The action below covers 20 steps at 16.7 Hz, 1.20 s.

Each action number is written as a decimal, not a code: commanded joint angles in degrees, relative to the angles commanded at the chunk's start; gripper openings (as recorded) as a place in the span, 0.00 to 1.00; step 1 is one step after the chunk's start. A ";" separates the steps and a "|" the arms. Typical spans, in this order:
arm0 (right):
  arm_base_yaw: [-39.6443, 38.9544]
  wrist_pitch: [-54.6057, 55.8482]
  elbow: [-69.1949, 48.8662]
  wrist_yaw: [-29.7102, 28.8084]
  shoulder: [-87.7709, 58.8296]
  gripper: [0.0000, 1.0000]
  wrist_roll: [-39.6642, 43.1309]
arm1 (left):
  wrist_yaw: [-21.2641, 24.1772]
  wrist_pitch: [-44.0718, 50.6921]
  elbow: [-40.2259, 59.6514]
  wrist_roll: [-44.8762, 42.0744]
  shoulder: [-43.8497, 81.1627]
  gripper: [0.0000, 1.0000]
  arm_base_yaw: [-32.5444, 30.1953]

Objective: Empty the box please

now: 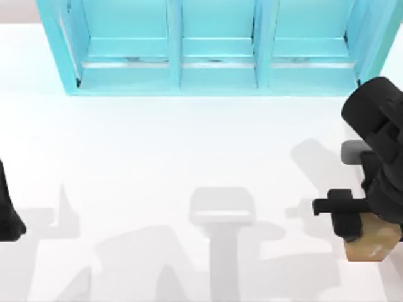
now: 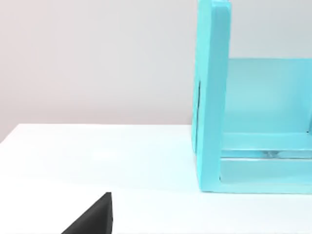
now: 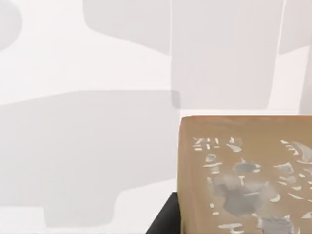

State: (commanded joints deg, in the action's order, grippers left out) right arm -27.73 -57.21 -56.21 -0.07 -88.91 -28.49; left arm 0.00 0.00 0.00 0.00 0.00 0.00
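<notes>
Tan cube [image 1: 373,246] is held in right gripper [image 1: 350,228], table's [image 1: 157,157] right.

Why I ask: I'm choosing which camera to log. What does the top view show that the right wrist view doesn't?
The top view adds the turquoise shelf unit along the table's far edge, the left arm parked at the left edge, and the right end effector at the small tan cube near the right edge. The right wrist view adds a close look at the white mottled mark on the cube's face. Both share the cube and the white table.
</notes>
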 joint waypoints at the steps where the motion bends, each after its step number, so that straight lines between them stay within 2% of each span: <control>1: 0.24 -0.13 -0.12 0.12 0.17 0.00 -0.02 | 0.00 0.00 0.00 0.00 0.00 1.00 0.00; 6: -5.04 4.36 1.73 3.37 -1.09 0.00 3.82 | 0.00 0.00 0.00 0.00 0.00 1.00 0.00; 9: -7.31 7.63 3.08 3.41 -2.29 0.00 4.42 | 0.00 0.00 0.00 0.00 0.00 1.00 0.00; 15: -0.45 11.02 6.51 0.11 -4.33 0.00 0.02 | 0.00 0.00 0.00 0.00 0.00 1.00 0.00; 19: -0.16 11.11 6.65 0.00 -4.46 0.00 -0.23 | 0.00 0.00 0.00 0.00 0.00 1.00 0.00; 20: -0.16 11.11 6.65 0.00 -4.46 0.08 -0.23 | 0.00 0.00 0.00 0.00 0.00 1.00 0.00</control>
State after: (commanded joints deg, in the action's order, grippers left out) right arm -27.89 -46.10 -49.56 -0.07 -93.37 -28.72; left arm 0.00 0.00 0.00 0.00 0.00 0.00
